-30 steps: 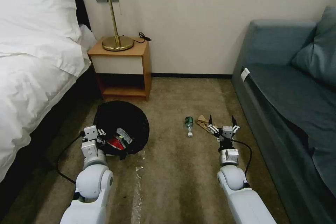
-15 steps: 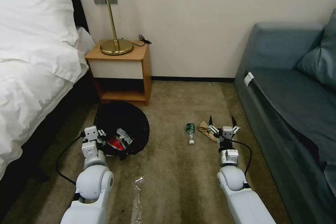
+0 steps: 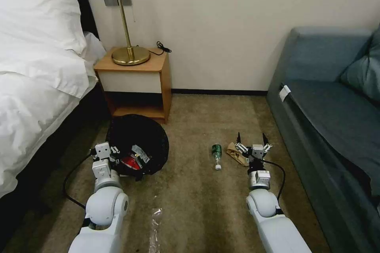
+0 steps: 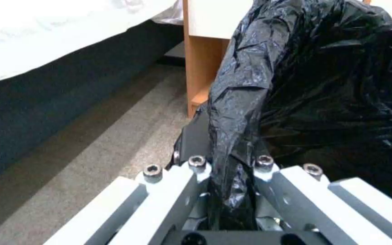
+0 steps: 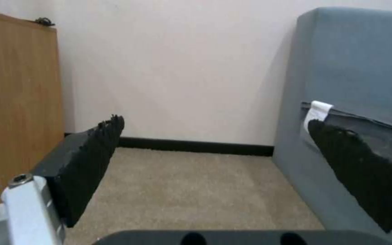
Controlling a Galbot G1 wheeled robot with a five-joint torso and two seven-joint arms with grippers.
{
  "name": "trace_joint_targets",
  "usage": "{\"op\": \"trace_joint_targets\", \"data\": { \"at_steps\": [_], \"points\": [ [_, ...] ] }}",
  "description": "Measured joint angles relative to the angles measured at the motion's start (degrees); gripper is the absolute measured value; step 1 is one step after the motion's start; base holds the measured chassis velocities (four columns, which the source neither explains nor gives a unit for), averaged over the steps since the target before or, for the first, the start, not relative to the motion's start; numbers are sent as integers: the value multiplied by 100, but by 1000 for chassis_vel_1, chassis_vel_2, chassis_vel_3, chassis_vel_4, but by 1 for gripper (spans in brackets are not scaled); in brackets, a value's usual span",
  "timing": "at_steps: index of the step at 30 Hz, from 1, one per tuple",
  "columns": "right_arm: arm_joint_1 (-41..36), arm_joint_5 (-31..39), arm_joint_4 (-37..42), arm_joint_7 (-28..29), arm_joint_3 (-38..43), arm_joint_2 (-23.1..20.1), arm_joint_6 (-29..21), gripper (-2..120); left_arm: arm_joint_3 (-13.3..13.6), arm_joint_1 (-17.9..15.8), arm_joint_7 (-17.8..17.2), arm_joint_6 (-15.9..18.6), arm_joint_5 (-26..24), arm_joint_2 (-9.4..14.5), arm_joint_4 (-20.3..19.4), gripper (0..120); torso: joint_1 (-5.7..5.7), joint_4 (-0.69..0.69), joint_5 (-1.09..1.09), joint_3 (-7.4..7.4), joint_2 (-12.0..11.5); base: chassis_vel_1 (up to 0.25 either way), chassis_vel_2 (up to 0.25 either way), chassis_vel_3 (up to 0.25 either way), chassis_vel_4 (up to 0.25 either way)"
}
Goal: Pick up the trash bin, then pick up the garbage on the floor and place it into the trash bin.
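So the left tool [image 3: 113,154] sits at the lower left of the head view, clamped tight on the near rim of the trash bin [image 3: 138,142]; in the left wrist view you can see the crinkly black bag [image 4: 268,102] pinched right between its fingers [image 4: 196,166]. Inside the bin there's a red-white wrapper [image 3: 130,162] with something silvery next to it. The bin itself is just in front of the wooden nightstand [image 3: 136,83], beside the bed [image 3: 35,87]. Over at center right, the right tool [image 3: 251,139] is spread wide open with nothing in it, hovering high over the carpet, just right of the crumpled brown paper [image 3: 234,154]. The little green-labelled bottle [image 3: 216,154] lies just left of that paper, white cap pointing toward the bottom of the frame. Blue sofa [image 3: 328,118] runs along the right side.
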Motion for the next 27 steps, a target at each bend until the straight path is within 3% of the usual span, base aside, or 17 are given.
{"op": "trace_joint_targets", "data": {
  "at_steps": [27],
  "points": [
    [-5,-59,-75,-30,-51,-139,35,100,-4,-30,-42,4,-35,-5,15,3,0,0,0,0,0,-79,80,78,-77]
  ]
}}
